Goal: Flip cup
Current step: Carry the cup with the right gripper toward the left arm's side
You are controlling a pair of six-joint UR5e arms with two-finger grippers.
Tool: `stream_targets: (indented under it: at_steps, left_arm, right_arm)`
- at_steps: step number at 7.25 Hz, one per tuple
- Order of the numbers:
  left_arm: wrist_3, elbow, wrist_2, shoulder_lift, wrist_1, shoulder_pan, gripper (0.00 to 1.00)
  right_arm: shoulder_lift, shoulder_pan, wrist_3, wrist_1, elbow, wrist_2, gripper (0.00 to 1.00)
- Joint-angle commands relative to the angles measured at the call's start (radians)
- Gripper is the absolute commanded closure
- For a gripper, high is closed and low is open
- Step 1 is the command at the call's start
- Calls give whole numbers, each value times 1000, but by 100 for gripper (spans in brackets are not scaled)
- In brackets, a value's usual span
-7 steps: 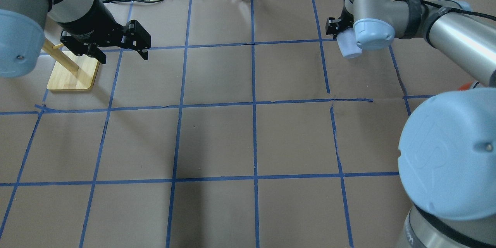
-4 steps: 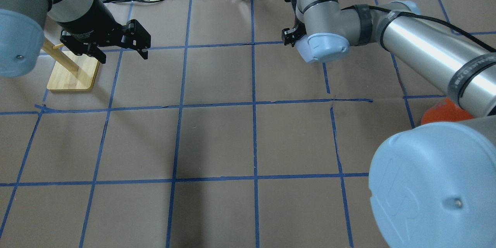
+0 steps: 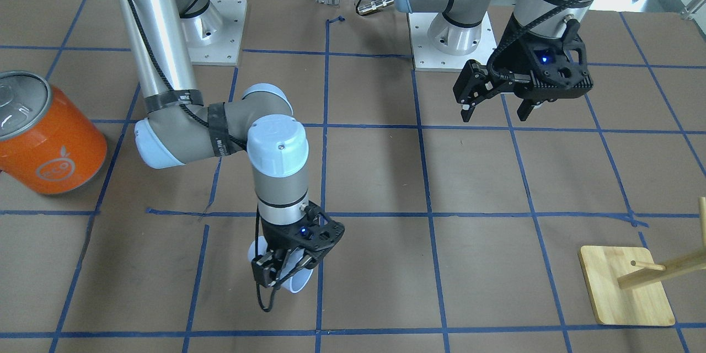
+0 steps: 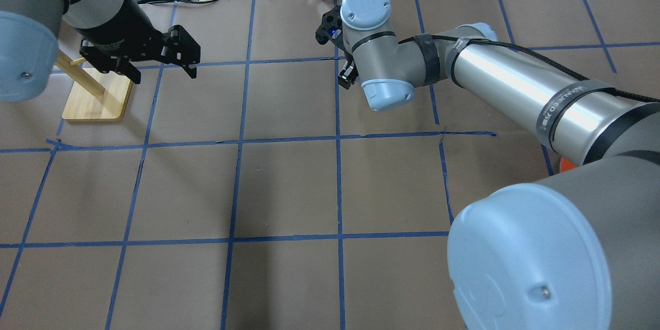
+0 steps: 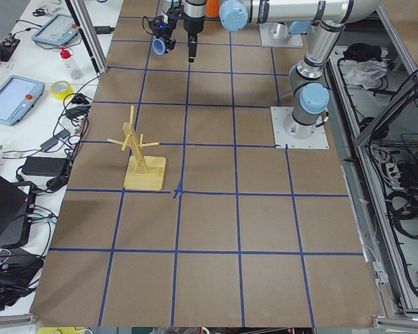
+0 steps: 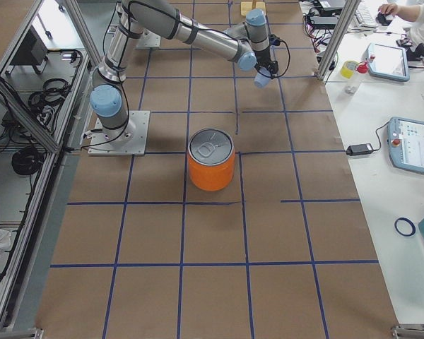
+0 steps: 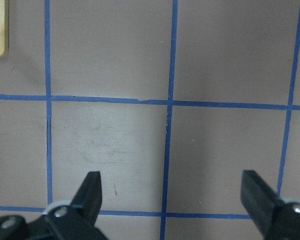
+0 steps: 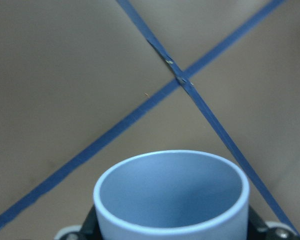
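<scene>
In the front-facing view the right gripper [image 3: 284, 271] is clamped on the cup [image 3: 300, 282], which sits tilted between the fingers at about 7 o'clock from the centre of the table [image 3: 375, 176]; the right wrist view shows the cup's rim and inside. The left gripper [image 3: 495, 115] hangs at about 2 o'clock with fingers spread wide and nothing between them. The can [image 3: 49, 138] stands at 9 o'clock and the stand [image 3: 626, 292] at 4 o'clock, both well apart from the cup.
</scene>
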Motion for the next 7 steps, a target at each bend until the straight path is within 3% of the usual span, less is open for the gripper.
stream_targets:
  at_steps: [1,4,7]
  left_arm:
    - [0,-1,-1,1,-1,0,0]
    - [0,-2,1,2,-2,0,0]
    - [0,-1,1,2,-2,0,0]
  right_arm:
    - [18,102,-323,-14,-4,87,70]
    - [27,135,-454,-14,4,175,70]
    - [47,165,-457,-3,8,179,68]
